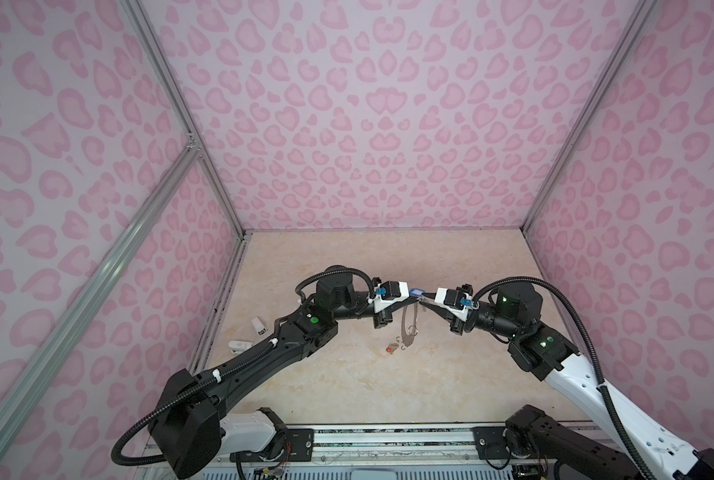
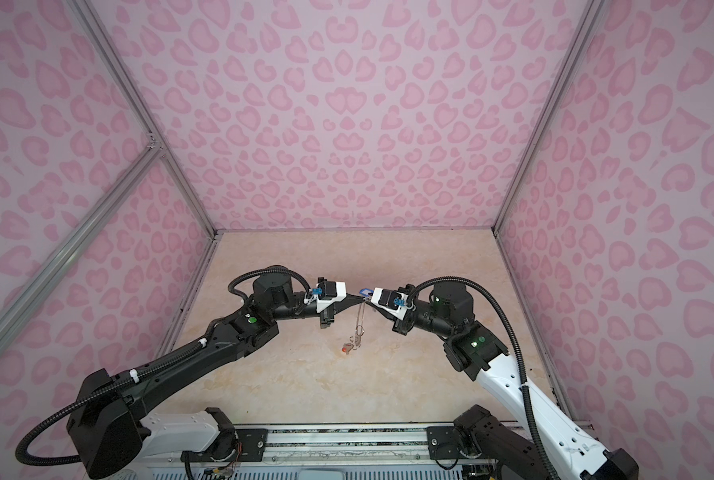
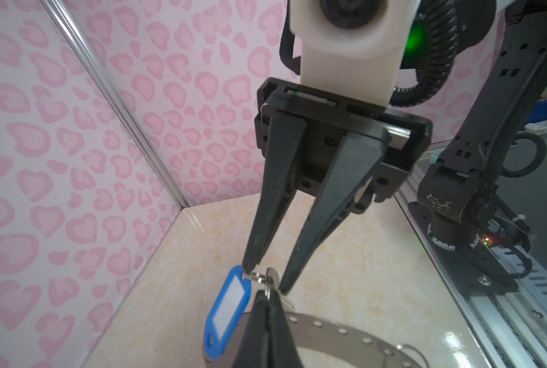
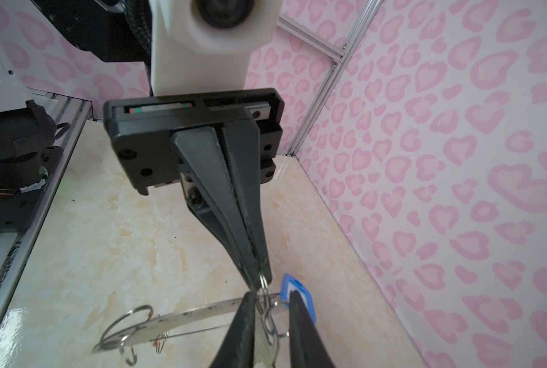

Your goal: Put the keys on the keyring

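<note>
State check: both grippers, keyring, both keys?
left gripper: shut, pinching a wire loop on the keyring.
right gripper: jaws partly apart around the blue-tag key; grip unclear.
keyring: hanging from left gripper.
blue-tag key: aloft between the two grippers.
orange-tag key: hanging from the keyring.

My fingers (image 3: 278, 178) are showing black. The blue tag (image 3: 226, 313) is carrying a white window; the keys (image 3: 271, 276) are glinting silver, the keyring (image 3: 339, 329) grey. The other tag (image 1: 389, 350) is glowing orange-red. The table (image 1: 347, 395) is showing cream marbling, the walls (image 1: 367, 124) pink heart-like spots.
</note>
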